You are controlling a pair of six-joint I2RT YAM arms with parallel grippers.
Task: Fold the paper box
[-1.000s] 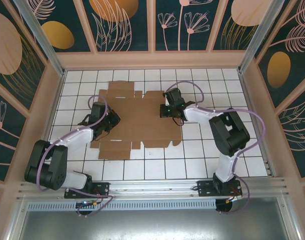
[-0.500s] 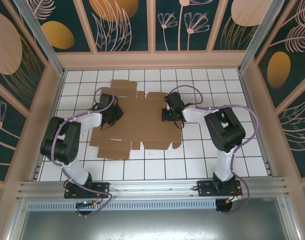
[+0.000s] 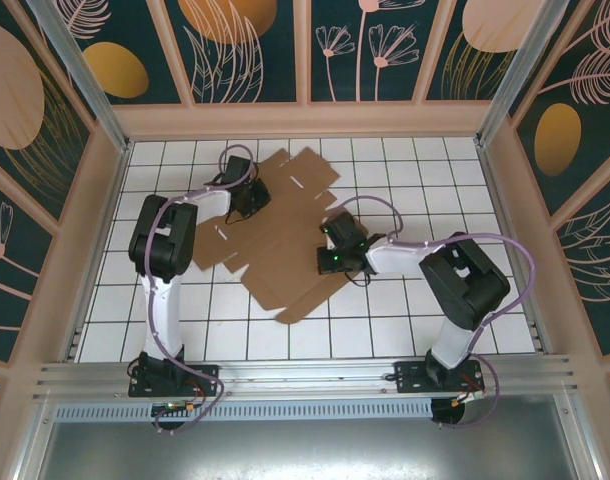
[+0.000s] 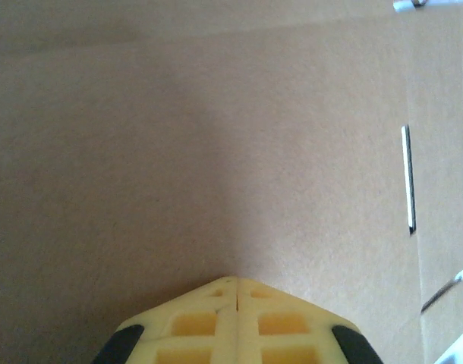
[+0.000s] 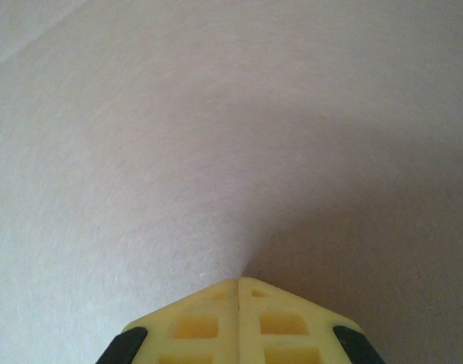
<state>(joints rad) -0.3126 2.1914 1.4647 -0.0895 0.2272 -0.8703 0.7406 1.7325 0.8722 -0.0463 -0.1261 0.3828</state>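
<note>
The paper box (image 3: 285, 235) is a flat brown die-cut cardboard sheet lying at a slant on the white tiled table (image 3: 405, 165). My left gripper (image 3: 249, 198) rests on its far left part, and my right gripper (image 3: 331, 259) rests on its right side. In the left wrist view the yellow fingers of the left gripper (image 4: 237, 281) are shut, with their tip on the bare cardboard (image 4: 216, 136) beside a narrow slot (image 4: 407, 178). In the right wrist view the right gripper (image 5: 240, 281) is likewise shut, its tip on plain cardboard (image 5: 216, 136). Neither holds anything.
Wooden walls (image 3: 305, 120) with patterned panels close the table in at the back and both sides. A metal rail (image 3: 315, 375) runs along the near edge, where both arm bases stand. Bare tiles lie to the right (image 3: 465, 200) and at the near left (image 3: 115, 300) of the sheet.
The sheet has turned clockwise from lying wide across the table to a slant. My left gripper moved far and to the right, my right gripper came nearer. Both stayed shut.
</note>
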